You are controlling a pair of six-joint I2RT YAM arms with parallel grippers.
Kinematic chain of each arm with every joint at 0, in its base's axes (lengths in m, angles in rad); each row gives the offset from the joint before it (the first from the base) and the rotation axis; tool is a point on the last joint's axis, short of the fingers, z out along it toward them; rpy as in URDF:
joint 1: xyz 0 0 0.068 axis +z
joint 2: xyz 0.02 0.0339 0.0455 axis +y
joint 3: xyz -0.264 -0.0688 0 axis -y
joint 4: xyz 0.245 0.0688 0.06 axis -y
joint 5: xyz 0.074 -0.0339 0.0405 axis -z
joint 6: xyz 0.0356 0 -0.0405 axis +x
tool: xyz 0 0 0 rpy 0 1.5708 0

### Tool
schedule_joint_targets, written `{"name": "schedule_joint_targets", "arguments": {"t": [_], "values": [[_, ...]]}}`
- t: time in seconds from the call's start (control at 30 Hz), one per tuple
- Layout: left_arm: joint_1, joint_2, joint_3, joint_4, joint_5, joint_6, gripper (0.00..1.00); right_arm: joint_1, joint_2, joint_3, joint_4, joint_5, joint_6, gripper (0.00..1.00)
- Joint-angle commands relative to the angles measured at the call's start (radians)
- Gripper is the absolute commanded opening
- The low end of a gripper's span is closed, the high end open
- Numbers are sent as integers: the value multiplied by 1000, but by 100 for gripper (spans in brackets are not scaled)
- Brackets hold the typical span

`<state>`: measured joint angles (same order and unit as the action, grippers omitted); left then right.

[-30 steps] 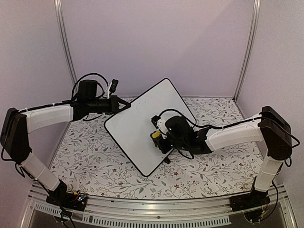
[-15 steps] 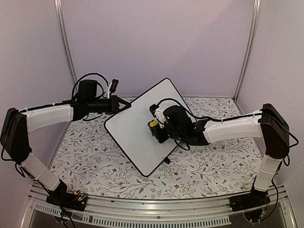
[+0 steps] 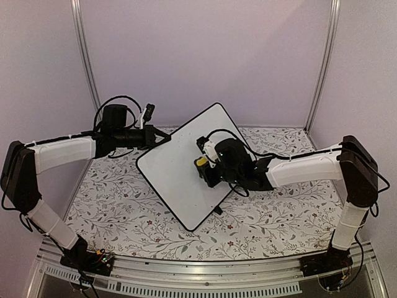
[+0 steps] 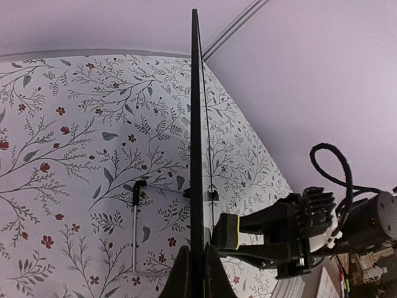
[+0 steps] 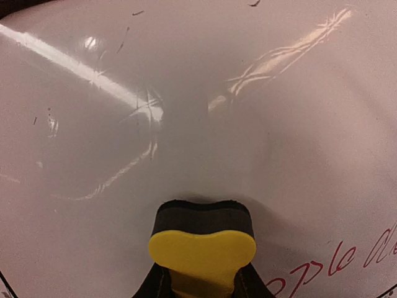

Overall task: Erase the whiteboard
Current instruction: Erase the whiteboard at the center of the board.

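Two arms, one whiteboard (image 3: 177, 177) and one eraser (image 3: 202, 162) are showing above the flowered tabletop (image 3: 124, 205). At left, the left gripper (image 3: 159, 138) is pinching the board's upper left rim. In the left wrist view its fingers (image 4: 180, 279) are lying narrow, one on each side of the thin black frame, which is seen edge-on. The whiteboard is standing tilted at the tabletop's centre, with one silver-grey wire leg (image 4: 136, 230) behind it. To the right, the right gripper (image 3: 214, 169) is clamping the yellow eraser, whose dark felt is pressing against the board's face near the middle. In the right wrist view, one line of red handwriting (image 5: 338, 261) is running just right of the eraser, and a few small dark marks are showing near the top edge.
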<state>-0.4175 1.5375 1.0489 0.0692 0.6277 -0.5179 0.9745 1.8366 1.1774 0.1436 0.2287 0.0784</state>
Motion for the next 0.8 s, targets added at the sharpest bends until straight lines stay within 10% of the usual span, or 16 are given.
{"name": "schedule_joint_targets", "arguments": {"t": [0.0,0.77], "values": [[-15,-14,10,50,57,27,0,20,-16,-77,-22,-4,30,0],[-14,-11,11,50,62,27,0,-2,1,61,38,26,-32,0]]}}
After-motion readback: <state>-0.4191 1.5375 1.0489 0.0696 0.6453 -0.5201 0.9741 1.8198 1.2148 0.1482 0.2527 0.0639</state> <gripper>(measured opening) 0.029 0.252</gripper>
